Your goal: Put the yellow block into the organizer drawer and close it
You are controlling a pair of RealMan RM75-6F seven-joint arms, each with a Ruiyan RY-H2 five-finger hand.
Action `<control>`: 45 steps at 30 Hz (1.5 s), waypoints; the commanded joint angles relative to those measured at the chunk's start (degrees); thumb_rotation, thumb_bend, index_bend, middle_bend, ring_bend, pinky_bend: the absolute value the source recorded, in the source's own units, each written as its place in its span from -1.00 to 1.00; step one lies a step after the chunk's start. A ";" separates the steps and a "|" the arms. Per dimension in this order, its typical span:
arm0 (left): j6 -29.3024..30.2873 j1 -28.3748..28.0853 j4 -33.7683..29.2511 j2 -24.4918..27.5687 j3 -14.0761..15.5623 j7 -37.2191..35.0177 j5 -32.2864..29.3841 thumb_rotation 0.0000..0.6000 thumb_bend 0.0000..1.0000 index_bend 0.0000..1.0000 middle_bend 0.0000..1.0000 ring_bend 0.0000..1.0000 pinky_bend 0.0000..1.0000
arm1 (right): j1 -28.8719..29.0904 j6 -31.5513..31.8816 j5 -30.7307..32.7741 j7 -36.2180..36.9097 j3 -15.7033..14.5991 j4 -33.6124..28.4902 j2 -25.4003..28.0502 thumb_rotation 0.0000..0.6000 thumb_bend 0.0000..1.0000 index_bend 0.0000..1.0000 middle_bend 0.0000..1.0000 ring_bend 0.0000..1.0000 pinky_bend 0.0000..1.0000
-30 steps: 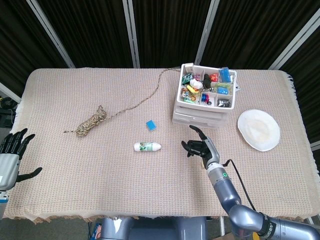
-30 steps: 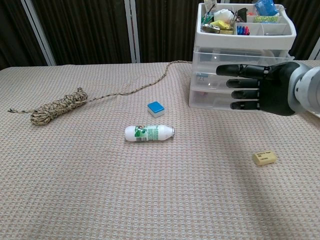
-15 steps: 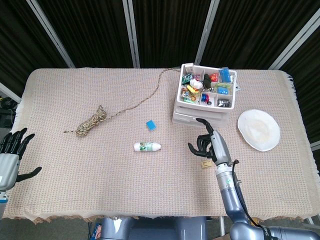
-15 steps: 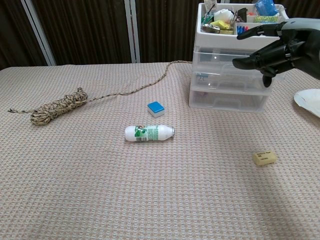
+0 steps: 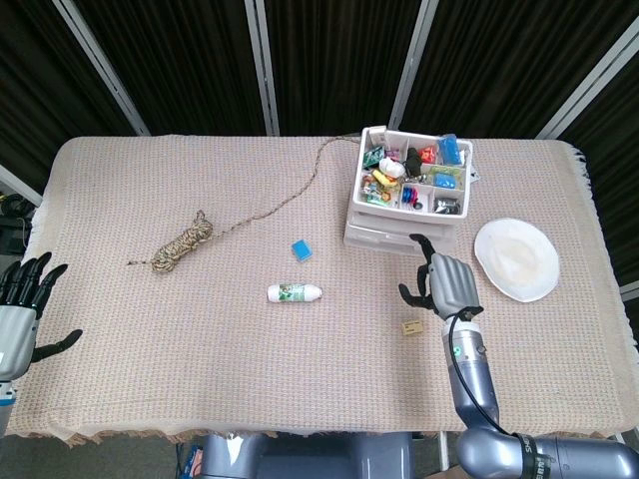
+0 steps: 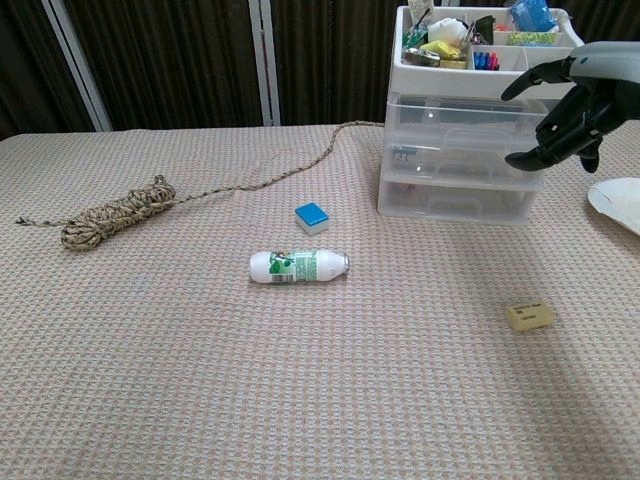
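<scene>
right robot hand (image 5: 444, 282) raised above the tabletop (image 5: 200, 329), in front of the organizer (image 5: 409, 200), palm down, fingers apart and slightly bent; grasping nothing, touching nothing visible. in chest view same hand (image 6: 565, 110) hovering level with the drawer fronts at the organizer's right side. left robot hand (image 5: 22, 299) at far left edge off the cloth, fingers spread upward, released, empty.

organizer: top tray (image 6: 480, 45) divided into compartments, packed with small mixed items, too small to name. stacked clear drawers (image 6: 455, 170) beneath, all appearing closed; contents not discernible.

yellow block (image 6: 529, 316) lying on tabletop, in front of organizer toward the near right, just below right hand in head view (image 5: 410, 327), apart from it.

white plate (image 5: 516, 258) right of organizer. small bottle (image 6: 298, 266) on its side mid-table, blue block (image 6: 312, 217) behind it, rope coil (image 6: 115, 220) far left.
</scene>
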 commanded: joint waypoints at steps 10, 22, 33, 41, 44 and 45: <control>1.53 0.06 1.78 -0.87 -0.25 -1.66 1.01 1.00 -0.68 -0.80 -1.00 -1.00 -1.00 | 2.49 0.21 3.32 -3.02 1.99 4.39 -1.28 1.00 -0.52 -0.68 0.60 0.58 0.33; 0.79 -0.02 1.18 -0.57 -0.16 -1.95 0.43 1.00 -0.68 -0.80 -1.00 -1.00 -1.00 | 4.01 -1.03 5.90 -4.75 2.42 7.86 -2.31 1.00 -0.49 -0.47 0.60 0.58 0.33; 0.62 -0.04 0.96 -0.48 -0.16 -2.00 0.24 1.00 -0.68 -0.80 -1.00 -1.00 -1.00 | 3.74 -0.58 5.10 -4.87 1.49 7.45 -2.41 1.00 -0.27 -0.40 0.60 0.58 0.33; 0.41 -0.06 0.72 -0.35 -0.11 -2.05 0.10 1.00 -0.68 -0.80 -1.00 -1.00 -1.00 | 2.39 0.57 2.84 -4.40 -0.33 5.35 -1.86 1.00 -0.25 -0.38 0.60 0.58 0.33; 0.33 -0.04 0.58 -0.29 -0.09 -2.08 0.00 1.00 -0.68 -0.79 -1.00 -1.00 -1.00 | 1.78 1.19 1.41 -4.15 -1.14 4.32 -1.61 1.00 -0.25 -0.38 0.60 0.58 0.33; 0.31 -0.04 0.55 -0.28 -0.09 -2.09 -0.02 1.00 -0.68 -0.79 -1.00 -1.00 -1.00 | 1.60 1.37 0.97 -4.09 -1.38 3.97 -1.53 1.00 -0.25 -0.38 0.60 0.58 0.33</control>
